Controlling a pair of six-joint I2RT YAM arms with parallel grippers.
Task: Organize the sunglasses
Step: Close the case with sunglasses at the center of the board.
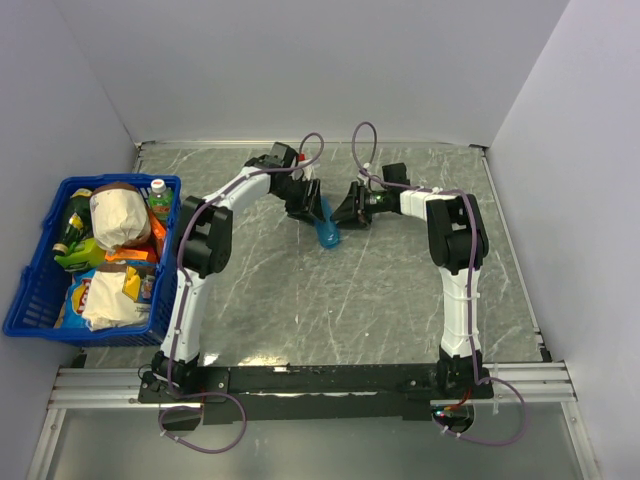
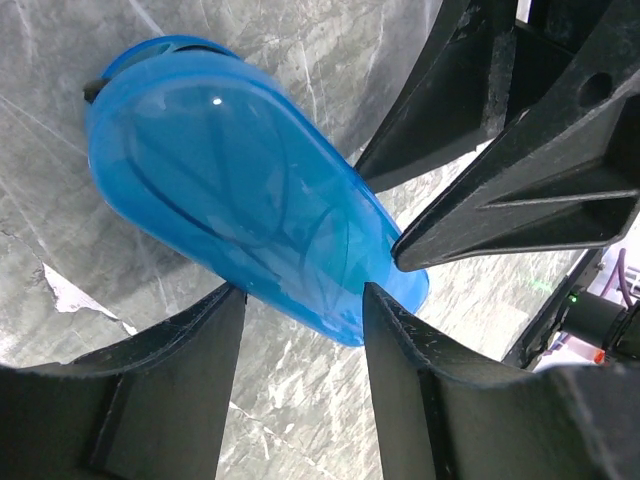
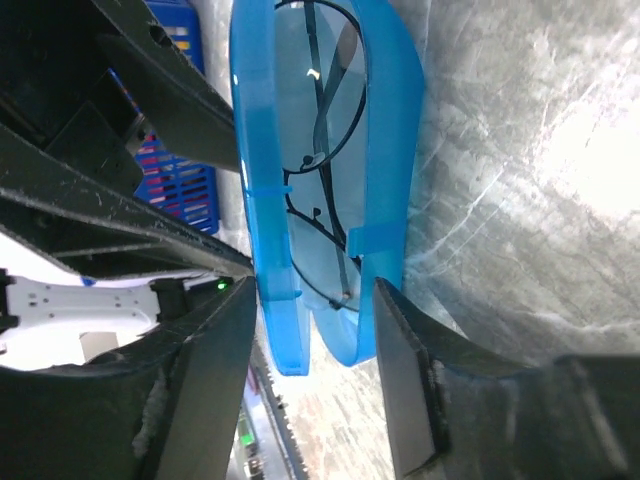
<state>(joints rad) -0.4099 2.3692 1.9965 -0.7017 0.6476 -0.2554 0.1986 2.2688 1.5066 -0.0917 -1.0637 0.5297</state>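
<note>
Right wrist: right gripper (image 3: 315,290) and left gripper (image 2: 300,292) both clamp the blue case (image 3: 262,180) (lid ajar), sunglasses (image 3: 322,115) inside.

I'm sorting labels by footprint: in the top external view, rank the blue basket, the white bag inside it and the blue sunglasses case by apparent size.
1. blue basket, clearly largest.
2. white bag.
3. blue sunglasses case, smallest as seen, though partly hidden, so its full size is unsure.

Case (image 1: 327,233): translucent blue. Sunglasses (image 3: 325,150) inside case: thin black frame. Table (image 1: 330,320) under case: grey marble, white veins. Basket (image 1: 60,332) left of case: dark blue lattice. Arms (image 1: 232,190) flanking case: white shells, black joints; cables (image 1: 315,145) purple.
</note>
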